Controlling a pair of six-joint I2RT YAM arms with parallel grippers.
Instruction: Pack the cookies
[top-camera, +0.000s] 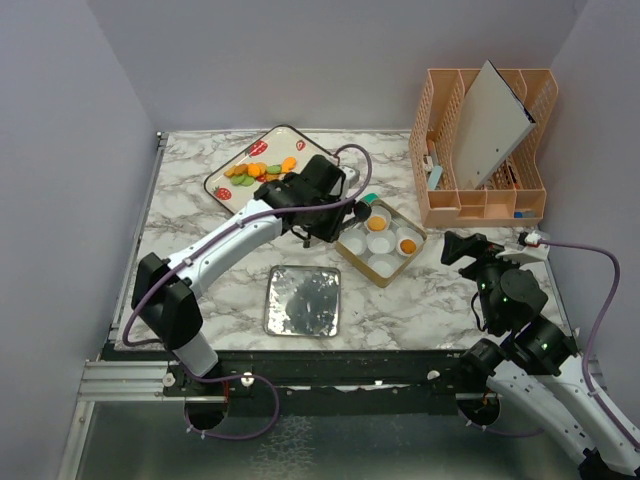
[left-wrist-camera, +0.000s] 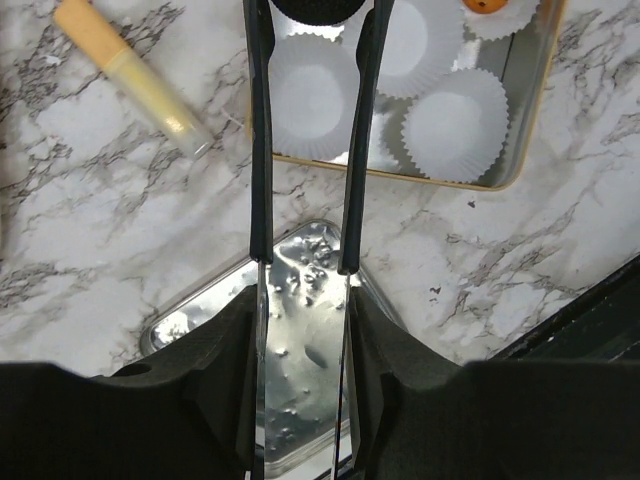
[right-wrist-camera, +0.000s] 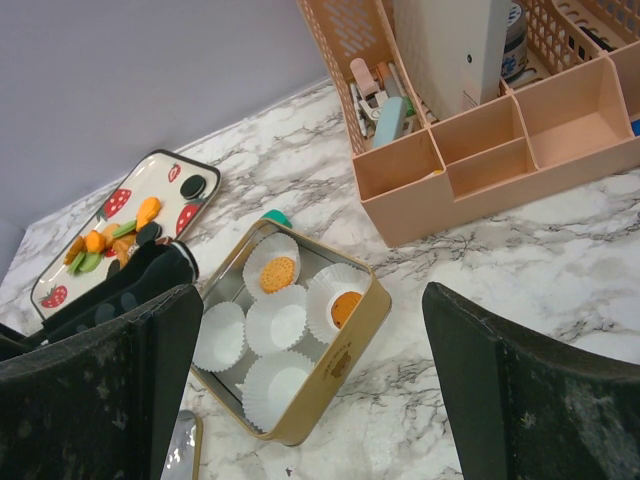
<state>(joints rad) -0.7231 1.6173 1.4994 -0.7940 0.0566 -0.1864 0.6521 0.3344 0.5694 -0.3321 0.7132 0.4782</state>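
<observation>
Black cookie (left-wrist-camera: 320, 8) sits pinched at the left gripper's (left-wrist-camera: 318, 14) tips above the tin (left-wrist-camera: 522, 140) — let go off-centre and you miss the cup (left-wrist-camera: 310, 105); right gripper (right-wrist-camera: 315, 400) gapes empty.

Two arms (top-camera: 240, 235), one tin (right-wrist-camera: 335, 375), two cookies (right-wrist-camera: 277, 274) inside.

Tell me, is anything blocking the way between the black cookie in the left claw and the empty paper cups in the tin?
Nothing visible does. The left claw grips the black cookie over the tin, and the empty paper cups below it lie open, with nothing covering them.
</observation>
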